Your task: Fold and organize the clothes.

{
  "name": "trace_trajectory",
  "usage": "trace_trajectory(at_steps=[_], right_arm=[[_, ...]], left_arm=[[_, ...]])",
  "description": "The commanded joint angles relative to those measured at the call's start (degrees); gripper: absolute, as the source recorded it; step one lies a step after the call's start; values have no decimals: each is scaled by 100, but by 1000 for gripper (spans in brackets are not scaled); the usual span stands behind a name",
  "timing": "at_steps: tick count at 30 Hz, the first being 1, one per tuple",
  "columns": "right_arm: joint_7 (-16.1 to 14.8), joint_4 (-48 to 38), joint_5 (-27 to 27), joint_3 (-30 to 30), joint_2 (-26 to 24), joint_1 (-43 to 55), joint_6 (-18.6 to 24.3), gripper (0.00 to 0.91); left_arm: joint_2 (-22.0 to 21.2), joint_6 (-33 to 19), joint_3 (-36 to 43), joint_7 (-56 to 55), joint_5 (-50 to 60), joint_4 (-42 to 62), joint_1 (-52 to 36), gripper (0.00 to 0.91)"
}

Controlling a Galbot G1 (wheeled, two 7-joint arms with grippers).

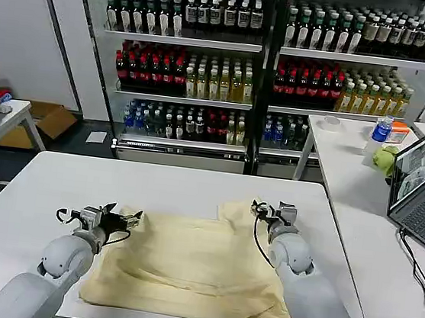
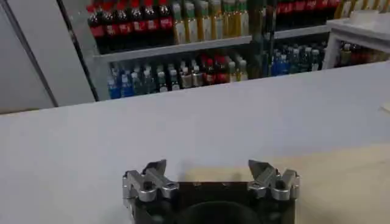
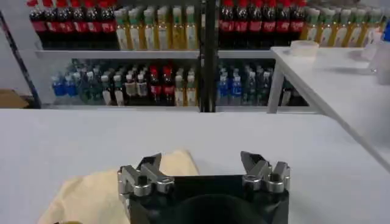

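T-shirt: spread on table, near side folded in. Left hand, right hand: both wide, empty. Folding left.

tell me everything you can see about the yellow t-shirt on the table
The T-shirt is pale yellow, plain, of soft thin-looking fabric, lying flat on the white table with light wrinkles and one sleeve sticking out at its far right corner. Its folded near edge lies close to the table's front edge. The left pincer is open at the shirt's far left corner, and the right pincer is open at the far right sleeve. Neither has clamped the cloth.
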Motion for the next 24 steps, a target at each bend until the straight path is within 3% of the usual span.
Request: trace_trajectory(at_steps=[1,11,12,13,14,15,16,17,24], right_arm=[[9,-658,18,-57,244,338,-12,907],[27,-1193,287,-151,441,666,-84,907],[26,-1239,338,-153,457,700,-86,907],[15,-1302,391,-153,470,743,-86,907],[7,-1340,413,-151,477,763,-86,776],[2,-1411,452,-145,496,805,-86,635],[0,-1443,487,-137,506,829,-85,101],[1,-1460,501,-133,507,837,-86,0],[10,-1489,492,-259,380,817,-89,0]], left_arm=[[-32,57,190,-5,-10,334,-285,907],[-115,337,149,-60,-218,438,-255,887],[-120,346,146,-74,-250,447,-241,544],[-122,357,142,-93,-252,455,-224,272],[-123,359,141,-101,-252,453,-209,40],[-120,368,129,-104,-252,452,-194,20],[-117,369,121,-103,-254,448,-177,10],[-117,369,115,-103,-255,445,-173,10],[-84,432,35,-106,-478,319,-12,10]])
